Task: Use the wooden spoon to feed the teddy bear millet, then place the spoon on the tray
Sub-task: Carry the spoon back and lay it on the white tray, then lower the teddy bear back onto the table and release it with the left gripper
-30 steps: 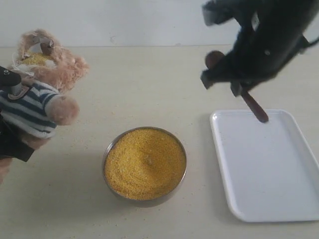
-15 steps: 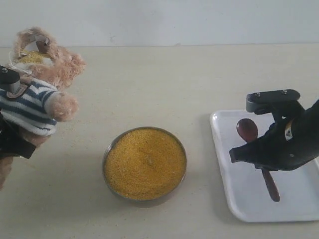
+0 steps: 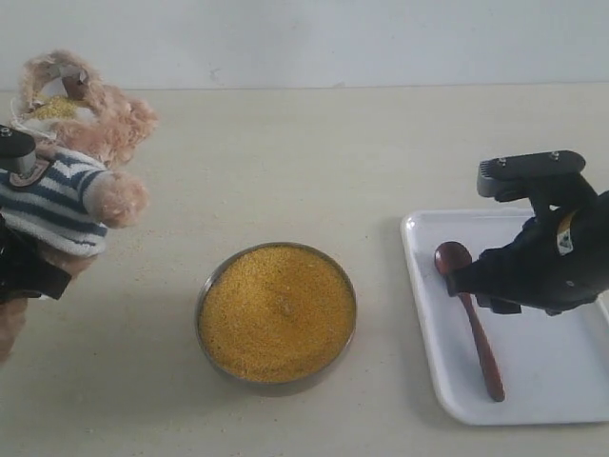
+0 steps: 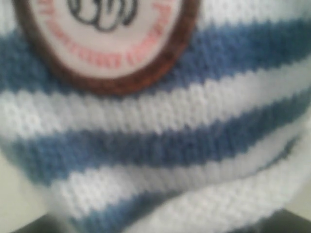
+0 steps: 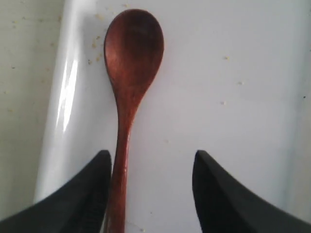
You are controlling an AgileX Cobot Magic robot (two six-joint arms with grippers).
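Note:
The wooden spoon (image 3: 473, 324) lies flat on the white tray (image 3: 533, 381), bowl end toward the far side. My right gripper (image 3: 476, 286) hovers low over its handle, open. In the right wrist view the spoon (image 5: 131, 63) rests on the tray (image 5: 218, 97) next to one finger (image 5: 92, 194) of the right gripper (image 5: 151, 160), with a wide gap to the other. The teddy bear (image 3: 67, 190) is held up at the far left by my left gripper (image 3: 19, 271); its striped shirt (image 4: 155, 126) fills the left wrist view and hides the fingers. Millet (image 3: 276, 312) fills the metal bowl (image 3: 205, 286).
Yellow grains sit on the bear's face (image 3: 52, 109). A few stray grains dot the tray around the spoon. The beige table (image 3: 304, 162) runs back to a pale wall.
My right gripper came down from high above onto the tray and let go of the spoon, which now lies flat. The bear tilted slightly left.

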